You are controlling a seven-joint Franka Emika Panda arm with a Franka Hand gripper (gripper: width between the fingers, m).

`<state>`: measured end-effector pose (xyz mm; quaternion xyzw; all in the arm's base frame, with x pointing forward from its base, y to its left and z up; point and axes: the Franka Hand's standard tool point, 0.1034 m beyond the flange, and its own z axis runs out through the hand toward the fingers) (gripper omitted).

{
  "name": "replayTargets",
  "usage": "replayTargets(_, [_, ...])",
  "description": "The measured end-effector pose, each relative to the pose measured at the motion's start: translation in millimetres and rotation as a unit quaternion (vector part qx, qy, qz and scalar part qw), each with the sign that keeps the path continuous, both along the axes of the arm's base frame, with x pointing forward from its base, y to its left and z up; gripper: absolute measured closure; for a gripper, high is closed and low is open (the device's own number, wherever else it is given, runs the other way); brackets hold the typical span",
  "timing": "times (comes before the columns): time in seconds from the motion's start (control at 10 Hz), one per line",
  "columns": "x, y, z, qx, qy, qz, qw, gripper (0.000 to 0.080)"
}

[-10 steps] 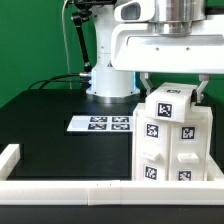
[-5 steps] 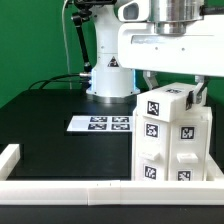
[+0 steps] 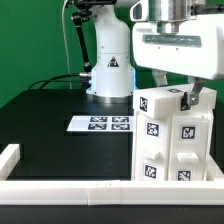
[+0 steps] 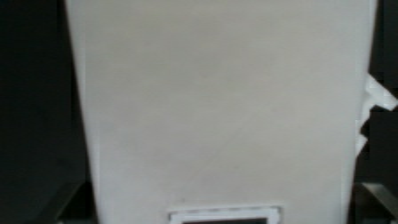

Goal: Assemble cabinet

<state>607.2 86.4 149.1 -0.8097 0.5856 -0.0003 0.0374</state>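
The end effector (image 3: 170,93) straddles the top of the upright cabinet (image 3: 172,140), apparently clenched on it.

Smooth matt white plastic cabinet (image 3: 175,135)

White arm (image 3: 108,55), black cables (image 3: 72,45)

Large white plastic cabinet box (image 3: 172,140): black-and-white square marker tags. Flat marker board (image 3: 101,124): white, same tag pattern. Table (image 3: 60,110): black. Low border rail (image 3: 70,189): white.
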Motion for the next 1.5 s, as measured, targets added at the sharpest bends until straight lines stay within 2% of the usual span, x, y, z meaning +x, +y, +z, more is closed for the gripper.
replayTargets(0.6, [4.6,5.4,1.5,0.022,0.001,-0.186,0.982,0.0239])
replayTargets(0.8, [6.0,6.9,2.5,0.031,0.003,-0.251,0.967,0.0239])
replayTargets(1.0, [6.2,7.3,3.2,0.042,0.001,-0.331,0.943,0.0239])
replayTargets(1.5, [7.9,9.7,4.3,0.071,0.004,-0.370,0.926,0.0239])
